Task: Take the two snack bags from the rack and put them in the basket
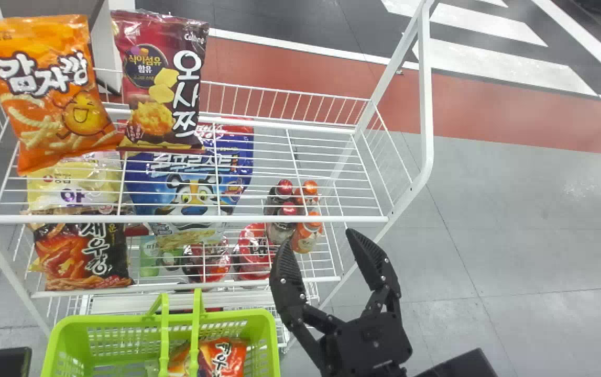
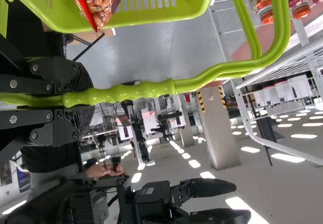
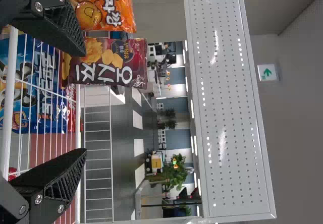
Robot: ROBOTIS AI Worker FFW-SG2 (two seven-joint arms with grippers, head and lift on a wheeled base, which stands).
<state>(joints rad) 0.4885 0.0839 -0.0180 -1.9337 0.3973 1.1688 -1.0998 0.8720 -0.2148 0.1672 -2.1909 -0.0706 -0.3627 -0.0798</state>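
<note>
Off the rack's (image 1: 414, 192) front edge: right gripper (image 1: 318, 242) is hovering near right corner, fingers apart; left gripper (image 2: 84, 101) is clamping basket handle (image 2: 146, 90).

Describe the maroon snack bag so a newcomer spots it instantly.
Find the white wire rack, then its top shelf, toward the robot's left. The maroon bag sits there, right of an orange bag. It shows yellow chips; the orange one, a smiling face.

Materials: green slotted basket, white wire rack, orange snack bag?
Green slotted basket: likely moulded plastic, glossy, evenly coloured walls.
White wire rack: probably coated metal, smooth; thin rods join tubing.
Orange snack bag: shiny film, creased highlights; foil layer possible.
</note>
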